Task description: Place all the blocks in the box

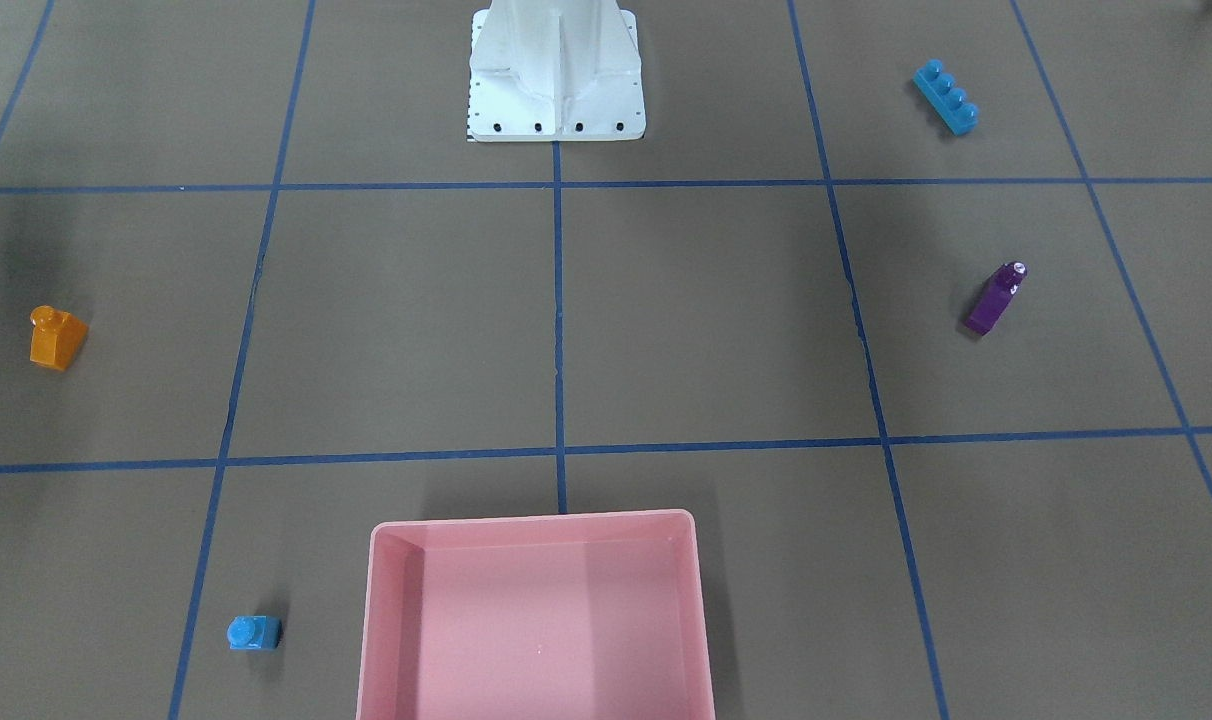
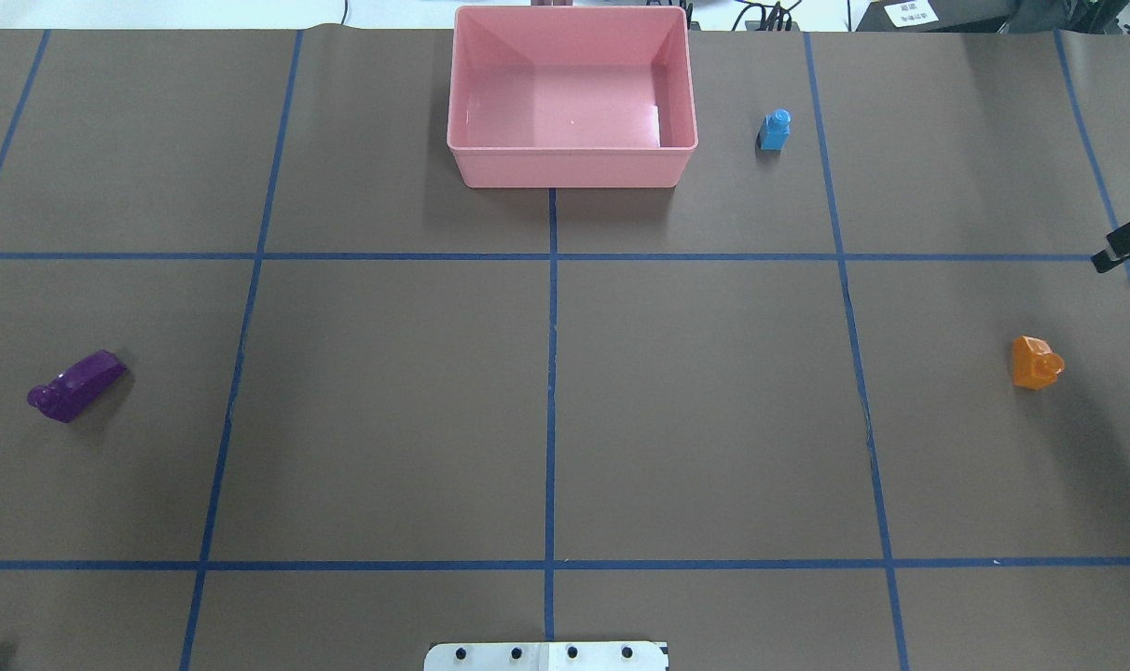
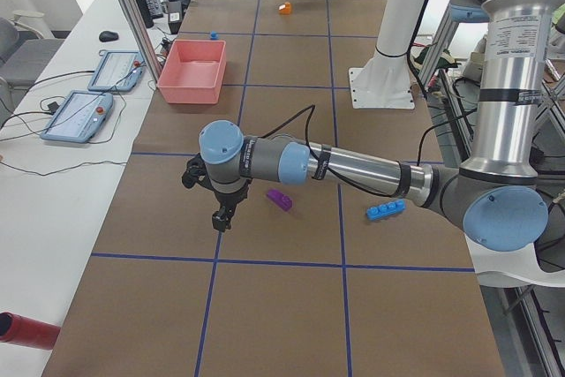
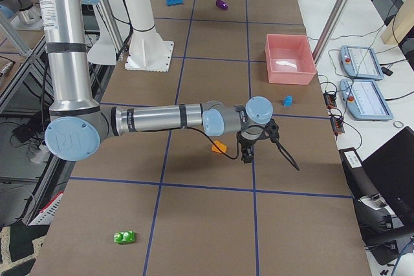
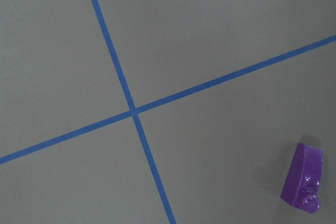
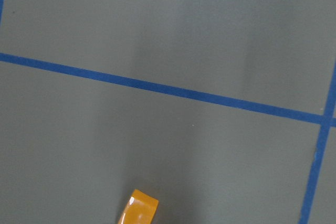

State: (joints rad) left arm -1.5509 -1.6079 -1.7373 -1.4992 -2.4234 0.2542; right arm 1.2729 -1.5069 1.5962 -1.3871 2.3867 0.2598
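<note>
Five blocks lie spread over the bench (image 2: 388,410), one to a taped square, and none is in the box yet. We think this spacing lets each be picked alone and splits the work between the arms

Nearest the robot's base, the long blue block (image 1: 946,97) lies on its left side. The green block (image 4: 123,237) sits in about the same row, far out at the right end

Further out, in the middle row, the purple block (image 2: 76,385) lies tipped on its side on the left. The left gripper (image 3: 221,216) hangs above the bench just beside it, not touching, and its wrist view catches the block only in a corner. We read this as lining up for a first pick. We cannot tell how wide its jaws stand

Opposite, the orange block (image 2: 1037,362) rests on the right, with the right gripper (image 4: 246,153) hovering close by and clear of it. Its opening we cannot tell either

Farthest away, the small blue block (image 2: 775,130) stands upright just to the right of the box (image 2: 570,168). That pink tray is empty and sits on the centre line at the far edge, probably so both arms can reach it
</note>
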